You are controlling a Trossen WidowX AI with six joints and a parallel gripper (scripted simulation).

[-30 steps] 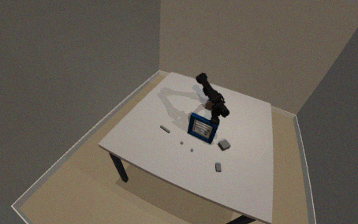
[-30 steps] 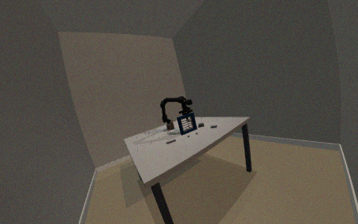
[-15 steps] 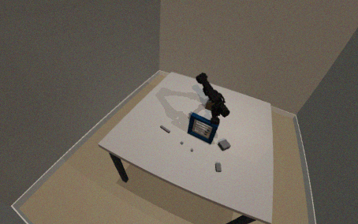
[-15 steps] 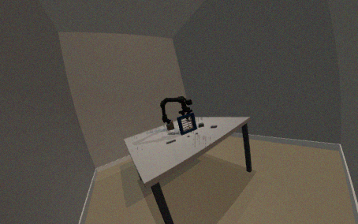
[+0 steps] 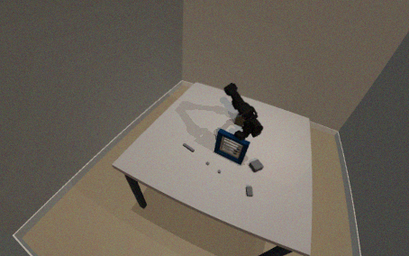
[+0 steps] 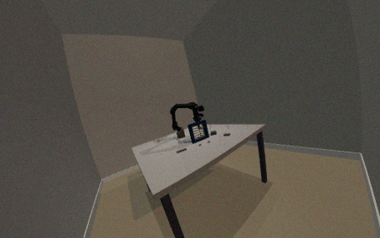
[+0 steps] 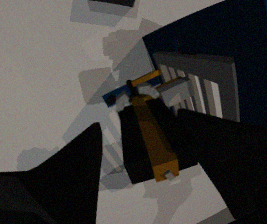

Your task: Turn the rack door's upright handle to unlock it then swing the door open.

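The blue rack frame (image 5: 231, 158) (image 6: 191, 132) (image 7: 214, 35) stands upright on the table. In the wrist view its grey slatted part (image 7: 236, 90) lies right of the fingers. The orange handle (image 7: 156, 137), with black around it, is between the black fingers, end towards the camera. My gripper (image 5: 242, 134) (image 6: 198, 119) (image 7: 140, 120) is open, a finger on either side of the handle, with a gap showing at the left finger. Contact at the right finger cannot be told. The door is hidden behind the frame in the top and exterior views, and its angle cannot be told.
On the table (image 5: 158, 155) (image 6: 163, 176) are a grey box (image 5: 256, 165) (image 6: 213, 132), a smaller grey block (image 5: 249, 191) (image 6: 227, 134), a flat grey bar (image 5: 188, 147) (image 6: 182, 150) and two tiny pieces (image 5: 207, 163) (image 5: 219, 171). A dark block (image 7: 113, 2) shows at the wrist view's top.
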